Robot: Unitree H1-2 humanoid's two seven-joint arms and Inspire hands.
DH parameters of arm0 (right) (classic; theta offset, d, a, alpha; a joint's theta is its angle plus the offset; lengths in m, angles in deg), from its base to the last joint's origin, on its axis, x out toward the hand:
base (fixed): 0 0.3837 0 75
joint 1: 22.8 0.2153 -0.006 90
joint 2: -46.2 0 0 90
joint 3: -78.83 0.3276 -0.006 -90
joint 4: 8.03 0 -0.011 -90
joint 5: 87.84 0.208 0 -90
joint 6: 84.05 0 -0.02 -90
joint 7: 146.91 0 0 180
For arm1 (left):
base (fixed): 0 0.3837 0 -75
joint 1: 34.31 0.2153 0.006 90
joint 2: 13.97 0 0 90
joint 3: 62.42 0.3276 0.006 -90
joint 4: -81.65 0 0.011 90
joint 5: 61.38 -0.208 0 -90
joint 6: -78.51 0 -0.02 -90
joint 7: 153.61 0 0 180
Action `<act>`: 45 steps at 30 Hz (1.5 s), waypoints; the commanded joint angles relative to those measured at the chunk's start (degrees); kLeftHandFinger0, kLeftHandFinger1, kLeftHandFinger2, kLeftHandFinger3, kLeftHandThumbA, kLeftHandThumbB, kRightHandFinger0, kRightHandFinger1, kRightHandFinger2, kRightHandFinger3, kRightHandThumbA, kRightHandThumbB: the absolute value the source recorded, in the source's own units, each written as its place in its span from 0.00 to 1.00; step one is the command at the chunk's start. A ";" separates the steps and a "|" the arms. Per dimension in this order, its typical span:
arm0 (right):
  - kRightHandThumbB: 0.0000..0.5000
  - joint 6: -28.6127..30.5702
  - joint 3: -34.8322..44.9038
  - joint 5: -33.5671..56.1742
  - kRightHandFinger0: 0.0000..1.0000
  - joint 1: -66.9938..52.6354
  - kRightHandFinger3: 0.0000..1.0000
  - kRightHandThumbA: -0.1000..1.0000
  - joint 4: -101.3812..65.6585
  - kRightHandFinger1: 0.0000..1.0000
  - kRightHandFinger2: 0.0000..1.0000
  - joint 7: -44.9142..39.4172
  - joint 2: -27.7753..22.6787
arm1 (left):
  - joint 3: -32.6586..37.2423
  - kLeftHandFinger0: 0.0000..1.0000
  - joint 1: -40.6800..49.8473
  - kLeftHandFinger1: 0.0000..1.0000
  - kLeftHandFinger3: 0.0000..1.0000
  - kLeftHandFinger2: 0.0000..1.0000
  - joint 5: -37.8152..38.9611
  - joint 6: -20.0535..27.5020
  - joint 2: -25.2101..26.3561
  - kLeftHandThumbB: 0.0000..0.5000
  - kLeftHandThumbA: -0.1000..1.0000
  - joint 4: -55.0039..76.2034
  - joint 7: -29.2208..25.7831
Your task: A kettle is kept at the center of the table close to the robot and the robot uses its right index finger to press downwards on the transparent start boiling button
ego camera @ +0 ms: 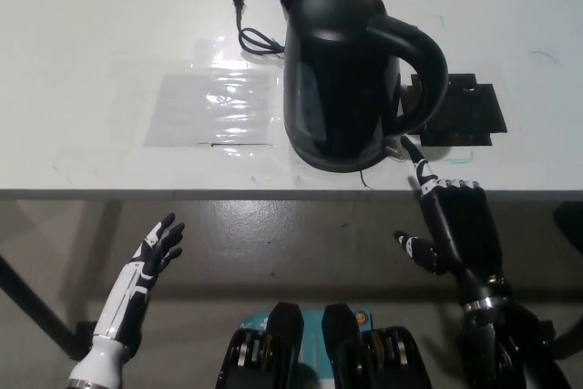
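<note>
A black electric kettle (346, 75) stands on the white table (109, 25) near its front edge, handle to the right. Its transparent button (393, 148) shows as a small clear tab at the foot of the handle. My black right hand (453, 225) is raised in front of the table edge, one finger stretched out with its tip right at that tab, the other fingers curled in. Whether the tip touches the tab I cannot tell. My white left hand (146, 266) is held up at the left, in front of the table edge, fingers apart and holding nothing.
A black cord with a plug (248, 25) lies behind the kettle to its left. A clear plastic sheet (214, 107) is taped flat left of the kettle. A black flat patch (460, 116) lies right of the handle.
</note>
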 commanded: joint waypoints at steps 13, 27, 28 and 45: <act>0.50 -1.29 -0.79 -1.03 0.00 4.11 1.00 1.00 3.34 0.00 0.00 1.58 -0.68 | 0.03 1.00 -1.39 1.00 1.00 1.00 1.00 2.04 1.06 0.67 1.00 2.38 0.89; 0.51 -2.67 -1.56 -1.37 0.00 5.72 1.00 1.00 4.52 0.00 0.00 0.83 -0.78 | 0.03 1.00 -1.58 1.00 1.00 1.00 0.80 2.25 1.14 0.66 1.00 2.21 0.75; 0.51 -2.60 -1.58 -1.22 0.00 5.80 1.00 1.00 4.62 0.00 0.00 0.88 -0.84 | 0.06 1.00 -1.55 1.00 1.00 1.00 0.71 2.20 1.12 0.67 1.00 2.25 0.71; 0.48 -2.70 -1.87 -0.36 0.00 8.04 1.00 1.00 8.19 0.00 0.00 1.23 -0.76 | -0.12 1.00 -1.92 1.00 1.00 1.00 1.29 2.15 1.07 0.71 1.00 2.26 0.77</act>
